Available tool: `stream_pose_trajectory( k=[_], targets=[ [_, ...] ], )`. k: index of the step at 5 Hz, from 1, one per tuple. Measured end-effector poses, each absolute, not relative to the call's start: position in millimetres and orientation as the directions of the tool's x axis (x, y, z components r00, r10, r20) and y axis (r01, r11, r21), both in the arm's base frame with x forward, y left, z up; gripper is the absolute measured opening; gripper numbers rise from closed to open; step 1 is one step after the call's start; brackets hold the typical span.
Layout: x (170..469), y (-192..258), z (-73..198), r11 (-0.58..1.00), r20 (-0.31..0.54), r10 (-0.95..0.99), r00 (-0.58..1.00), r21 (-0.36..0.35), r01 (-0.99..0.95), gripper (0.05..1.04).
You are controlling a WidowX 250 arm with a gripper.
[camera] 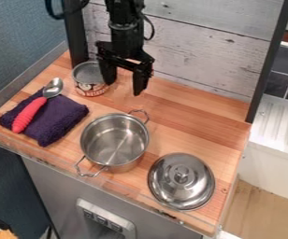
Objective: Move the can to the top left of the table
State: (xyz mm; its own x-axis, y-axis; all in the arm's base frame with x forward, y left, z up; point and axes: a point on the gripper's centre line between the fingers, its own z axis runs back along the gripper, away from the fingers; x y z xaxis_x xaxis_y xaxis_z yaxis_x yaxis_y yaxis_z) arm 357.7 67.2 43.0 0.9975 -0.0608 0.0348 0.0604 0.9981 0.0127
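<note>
My gripper [126, 84] hangs near the back of the wooden table, its two fingers spread apart with nothing between them. Just left of it stands the can [90, 80], upright and open-topped, with a red and white label. The left finger overlaps the can's right edge in the view; whether they touch, I cannot tell. The can is at the table's back left, near the dark post.
A purple cloth [62, 118] with a red-handled spoon [30, 113] lies at the left. A steel pot [114, 143] stands mid-table, and a steel lid [181, 181] lies at front right. The whitewashed board [203, 46] rises behind the wooden table [215, 121].
</note>
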Motion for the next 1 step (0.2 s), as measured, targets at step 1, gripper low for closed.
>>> stream_pose_trajectory(
  k=[1],
  targets=[
    [352.9,66.3,45.2,0.995,0.0,-0.096,0.995,0.036,0.096,1.001]
  ],
)
